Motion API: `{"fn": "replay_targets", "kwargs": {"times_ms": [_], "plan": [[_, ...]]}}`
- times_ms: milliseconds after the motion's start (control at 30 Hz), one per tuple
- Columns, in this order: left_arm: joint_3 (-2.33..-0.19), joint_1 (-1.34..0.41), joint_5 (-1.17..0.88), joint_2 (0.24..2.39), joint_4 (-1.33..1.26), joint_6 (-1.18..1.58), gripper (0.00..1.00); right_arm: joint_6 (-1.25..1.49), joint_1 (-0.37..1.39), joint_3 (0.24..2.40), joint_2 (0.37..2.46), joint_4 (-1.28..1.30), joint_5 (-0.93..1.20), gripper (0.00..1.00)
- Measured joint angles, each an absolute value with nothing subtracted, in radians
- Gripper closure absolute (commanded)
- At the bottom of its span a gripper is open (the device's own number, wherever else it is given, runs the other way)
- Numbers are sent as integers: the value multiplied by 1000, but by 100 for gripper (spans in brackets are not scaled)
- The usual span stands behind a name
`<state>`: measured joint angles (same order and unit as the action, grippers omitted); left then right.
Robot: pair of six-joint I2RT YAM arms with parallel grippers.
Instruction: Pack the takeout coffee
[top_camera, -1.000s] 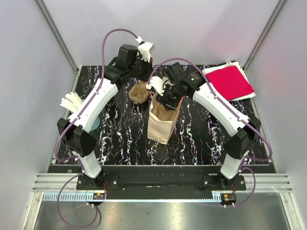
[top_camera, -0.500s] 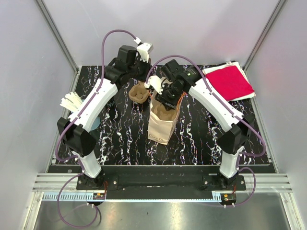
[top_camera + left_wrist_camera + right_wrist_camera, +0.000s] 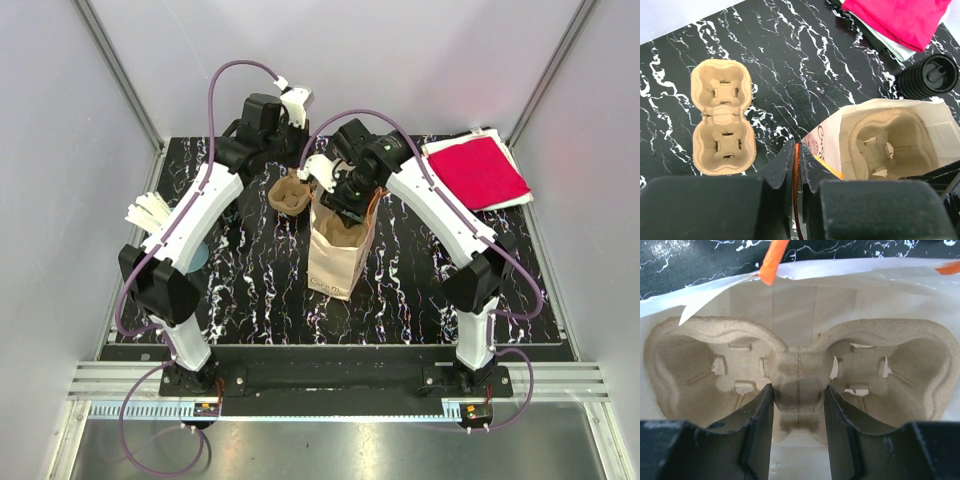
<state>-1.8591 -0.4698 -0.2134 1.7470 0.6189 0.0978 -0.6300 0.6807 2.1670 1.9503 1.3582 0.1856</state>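
A brown paper bag stands open at the table's middle. Inside it sits a pulp two-cup carrier, also seen from above in the left wrist view. My right gripper reaches into the bag mouth and is shut on that carrier's centre ridge. My left gripper is shut on the bag's orange handle at the bag's left rim. A second pulp carrier lies empty on the table, left of the bag. A black ribbed cup with a lid lies beyond the bag.
A red napkin lies on white papers at the far right corner. White strips and a pale blue disc lie at the left edge. Grey walls close the table in on three sides.
My right gripper has hardly moved in the bag mouth, still holding the carrier. The left gripper has stayed on the handle.
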Motion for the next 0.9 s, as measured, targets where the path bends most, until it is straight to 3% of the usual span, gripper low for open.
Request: {"fn": "replay_targets", "kwargs": {"times_ms": [400, 900], "plan": [[-1859, -459, -208, 1749, 645, 91, 89, -606, 671, 2210, 1996, 1370, 166, 66], [-1859, -457, -212, 1758, 661, 85, 85, -591, 674, 2174, 1991, 1350, 174, 52]]}}
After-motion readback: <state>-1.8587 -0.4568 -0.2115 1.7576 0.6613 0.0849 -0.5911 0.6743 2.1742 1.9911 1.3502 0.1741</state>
